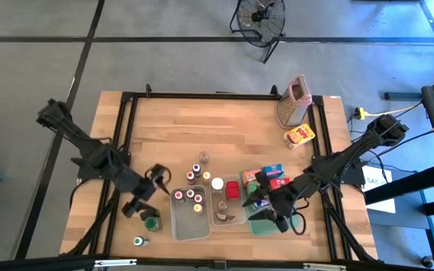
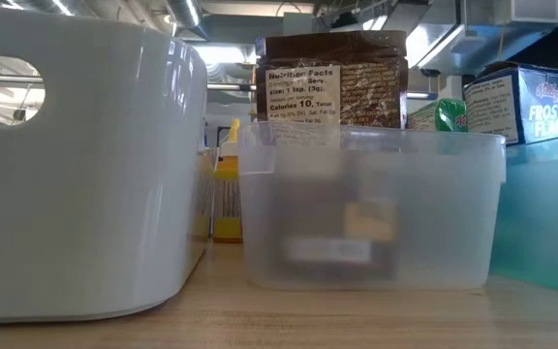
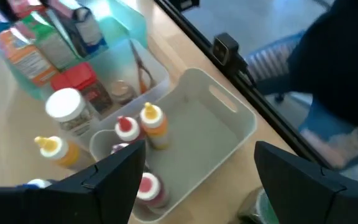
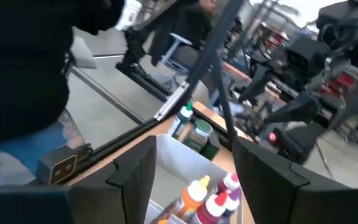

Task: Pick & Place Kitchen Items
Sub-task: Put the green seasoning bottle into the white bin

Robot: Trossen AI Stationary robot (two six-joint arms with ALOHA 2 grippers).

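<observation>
Several small bottles with red and yellow caps (image 3: pixel 151 118) stand in a white tub (image 1: pixel 189 223). More small bottles (image 1: pixel 197 168) stand on the table beside it, and a white-capped jar (image 1: pixel 217 183) and a red carton (image 1: pixel 233 189) stand in a clear tub. Two green-capped jars (image 1: pixel 151 222) stand left of the tub. Colourful cartons (image 1: pixel 273 172) fill a green tray (image 1: pixel 256 224). My left gripper (image 1: pixel 145 199) hovers open just left of the white tub, nothing between its fingers (image 3: pixel 110 177). My right gripper (image 1: pixel 273 209) hangs open over the green tray, also with nothing between its fingers.
A clear tub (image 1: pixel 228 211) stands between the white tub and the green tray. A metal grater with a pink top (image 1: pixel 292 102) and a yellow carton (image 1: pixel 298 136) stand at the far right. The far half of the table is bare wood (image 1: pixel 202 124).
</observation>
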